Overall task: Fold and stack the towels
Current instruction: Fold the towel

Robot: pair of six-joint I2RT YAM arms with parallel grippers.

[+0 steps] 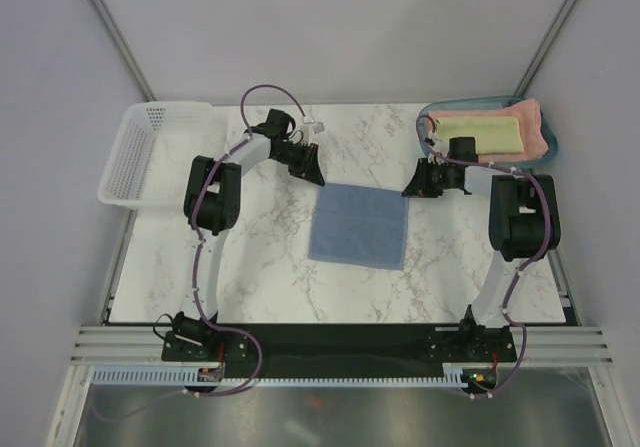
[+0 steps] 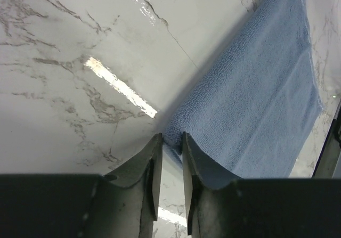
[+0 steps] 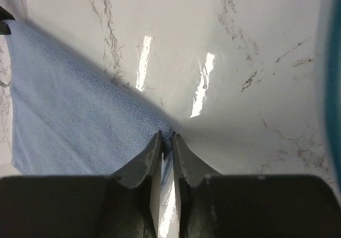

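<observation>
Blue towel (image 1: 358, 225) lies flat mid-frame — left gripper (image 1: 314, 178) and right gripper (image 1: 411, 190) each pinch an upper corner, jaws narrow.

A white marble-look surface (image 1: 260, 257) with grey veins spreads beneath the left fingers (image 2: 146, 163) and the right fingers (image 3: 146, 161). Bright streaks of reflected light (image 2: 120, 86) lie just ahead of each pair. Plain pale-grey walls (image 1: 340, 27) stand beyond them.
</observation>
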